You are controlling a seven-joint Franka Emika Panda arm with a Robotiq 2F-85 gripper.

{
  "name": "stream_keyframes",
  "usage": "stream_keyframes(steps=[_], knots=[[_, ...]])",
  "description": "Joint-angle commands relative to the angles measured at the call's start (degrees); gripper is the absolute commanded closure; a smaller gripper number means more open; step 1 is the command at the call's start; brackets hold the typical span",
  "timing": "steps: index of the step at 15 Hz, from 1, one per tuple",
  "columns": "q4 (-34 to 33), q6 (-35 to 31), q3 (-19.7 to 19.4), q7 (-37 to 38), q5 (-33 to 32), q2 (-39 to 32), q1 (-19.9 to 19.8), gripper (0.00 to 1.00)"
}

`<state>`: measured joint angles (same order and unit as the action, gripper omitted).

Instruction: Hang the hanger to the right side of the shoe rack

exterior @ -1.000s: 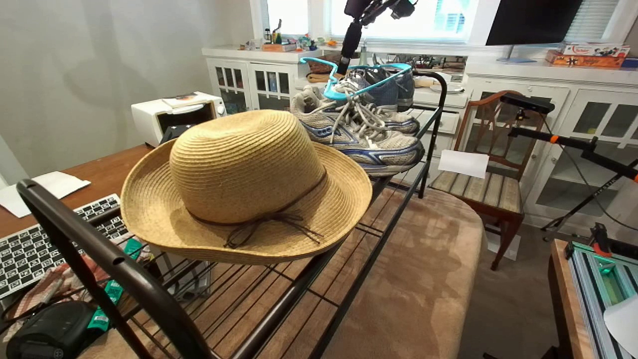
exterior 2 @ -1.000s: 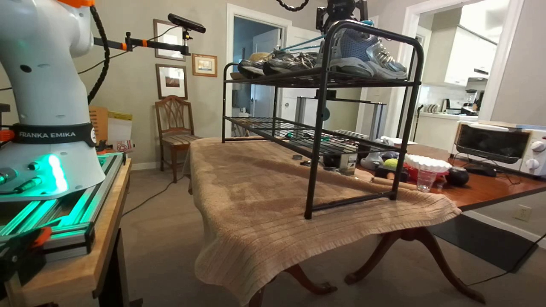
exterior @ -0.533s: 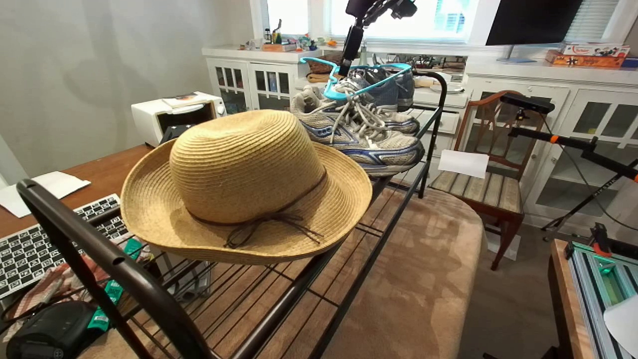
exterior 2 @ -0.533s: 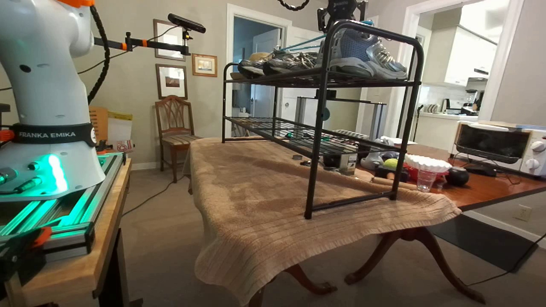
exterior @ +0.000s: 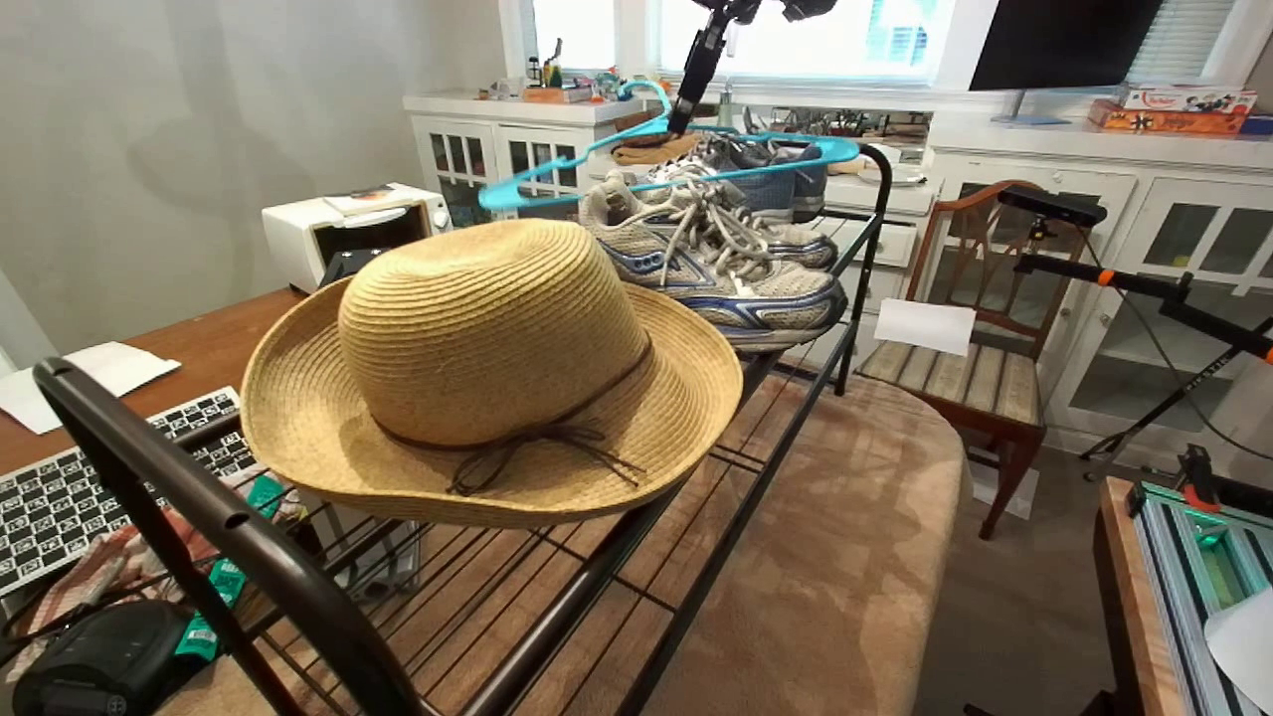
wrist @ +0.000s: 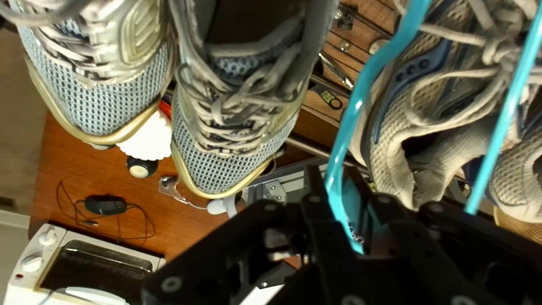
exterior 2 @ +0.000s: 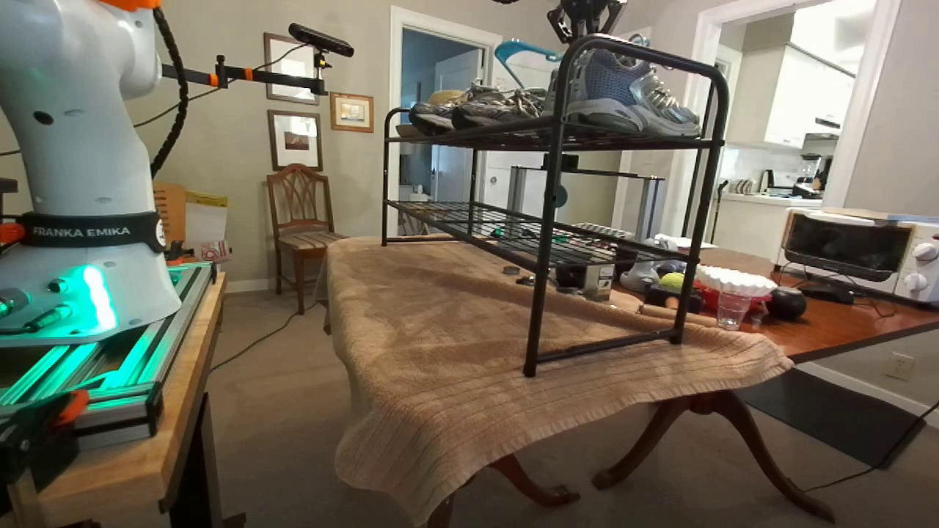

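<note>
Hanger (wrist: 355, 108) pinched between the fingertips of the gripper (wrist: 333, 176) in the wrist view, jaws nearly together. In an exterior view, tilted above the grey-white sneakers (exterior: 716, 264), at about one o'clock from the straw hat (exterior: 497, 338), hook towards twelve, corners towards nine and three. Three o'clock corner lined up with the far end rail of the shoe rack (exterior: 881, 204); touching or merely in front, hard to say from that angle. In an exterior view, partly in sight at ten o'clock from the blue-grey sneakers (exterior 2: 609, 88).
</note>
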<state>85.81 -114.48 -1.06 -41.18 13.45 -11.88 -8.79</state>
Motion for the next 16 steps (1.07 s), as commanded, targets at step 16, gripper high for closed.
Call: stream_keyframes(steps=[16], knots=[[-0.98,-0.23,-1.09,-9.65,8.85,7.29,0.04,0.98]])
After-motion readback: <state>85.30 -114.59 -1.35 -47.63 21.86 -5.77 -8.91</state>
